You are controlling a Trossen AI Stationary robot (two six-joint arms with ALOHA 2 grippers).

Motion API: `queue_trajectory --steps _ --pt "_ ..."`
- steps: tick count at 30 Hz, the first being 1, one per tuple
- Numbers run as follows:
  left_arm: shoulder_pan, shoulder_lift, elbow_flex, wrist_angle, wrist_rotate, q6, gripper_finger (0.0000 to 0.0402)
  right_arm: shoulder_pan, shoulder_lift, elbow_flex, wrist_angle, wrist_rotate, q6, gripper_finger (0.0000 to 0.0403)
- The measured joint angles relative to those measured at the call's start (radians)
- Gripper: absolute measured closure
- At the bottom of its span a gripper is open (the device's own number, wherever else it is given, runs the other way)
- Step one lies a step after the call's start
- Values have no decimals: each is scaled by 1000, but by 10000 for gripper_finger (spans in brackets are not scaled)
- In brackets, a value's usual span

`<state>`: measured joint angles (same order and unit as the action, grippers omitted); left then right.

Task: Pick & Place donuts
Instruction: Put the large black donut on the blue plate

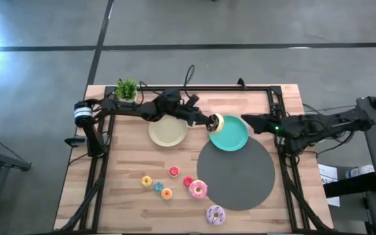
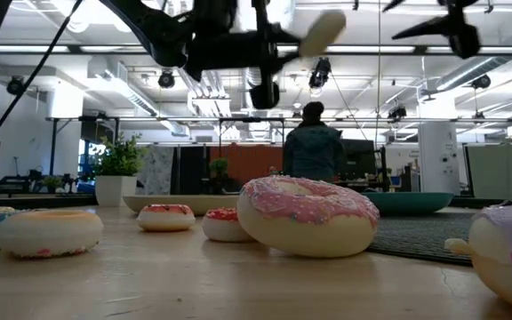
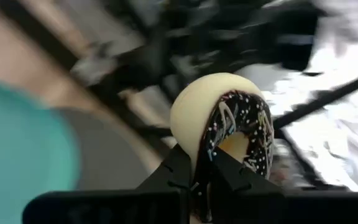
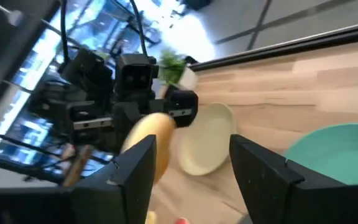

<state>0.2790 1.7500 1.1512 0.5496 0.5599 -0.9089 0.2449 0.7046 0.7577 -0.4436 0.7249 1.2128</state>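
Brown donut (image 3: 229, 124): pinched on edge by left gripper (image 1: 211, 121), held aloft at teal plate's (image 1: 235, 138) rim, presumably for placing there. Right gripper (image 1: 248, 121): fingers spread, waiting just beyond the plate. Pink donut (image 1: 198, 189): table, well short of plate.

Grey floor (image 1: 38, 26), ceiling striplights (image 2: 469, 49)

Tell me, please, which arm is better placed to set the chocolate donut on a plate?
The left. Its gripper already holds the chocolate donut in the air at the teal plate's edge. The right gripper is empty, jaws open, at that plate's far rim.
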Motion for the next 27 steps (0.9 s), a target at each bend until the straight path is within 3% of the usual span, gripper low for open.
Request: queue_trajectory --steps 5,10,15,20,24,27 --pt "-1 76 70 -136 -29 69 395 23 59 38 -58 34 -2 207" --pt "-3 211 215 -283 -59 145 396 23 150 92 -95 34 -38 207" --pt "-10 371 379 -501 -107 231 396 24 209 211 -260 33 -51 207" --pt "-9 474 509 -620 -169 250 395 24 235 339 -424 35 -67 207" --pt "-11 524 596 -763 -177 276 373 24 247 395 -472 36 -91 206" --pt "-16 532 641 -913 -241 327 347 24 247 401 -474 35 -110 206"
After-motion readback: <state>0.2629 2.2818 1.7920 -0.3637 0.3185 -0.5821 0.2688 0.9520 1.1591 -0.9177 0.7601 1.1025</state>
